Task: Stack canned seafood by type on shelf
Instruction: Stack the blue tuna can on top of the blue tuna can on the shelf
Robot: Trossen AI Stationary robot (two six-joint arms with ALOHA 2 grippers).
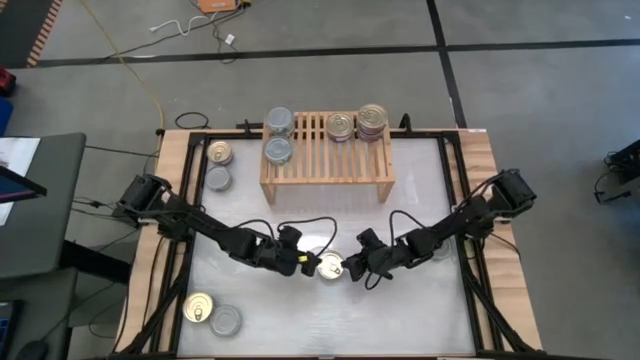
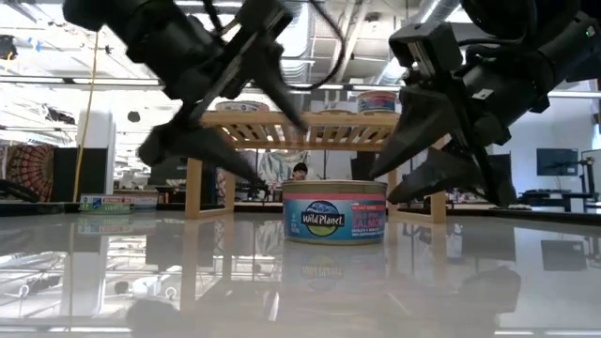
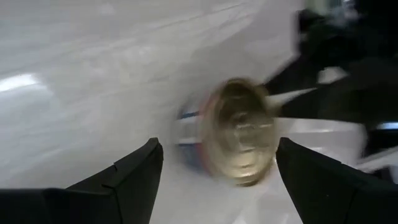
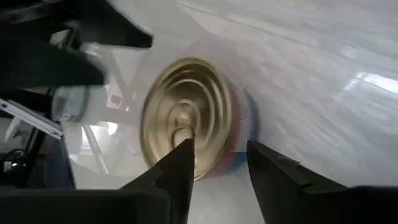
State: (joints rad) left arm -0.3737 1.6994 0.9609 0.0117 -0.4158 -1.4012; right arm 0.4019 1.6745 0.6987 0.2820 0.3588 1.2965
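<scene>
One tin of canned seafood (image 1: 330,266) with a gold lid and a blue label (image 2: 334,218) stands flat on the table's middle. My left gripper (image 1: 305,263) is open at its left side, and the tin (image 3: 239,134) shows ahead between its fingers. My right gripper (image 1: 355,268) is open at the tin's right side, with a narrower gap (image 4: 219,144). One right finger (image 4: 181,163) stands over the lid and the other (image 4: 268,169) beside the tin's wall. The wooden shelf (image 1: 327,172) at the far middle carries several tins on its slatted top. My right gripper's fingertips (image 2: 380,186) stand at the tin's upper right edge (image 2: 383,188), slanting down from the table's right. I cannot tell whether they touch it. The tin sits upright with its base on the table.
Two tins (image 1: 219,165) stand left of the shelf, and two more (image 1: 212,314) near the table's front left corner. On the shelf, silver tins (image 1: 279,136) stand at the left and gold-lidded ones (image 1: 357,124) at the right. Bare tabletop lies at the front right.
</scene>
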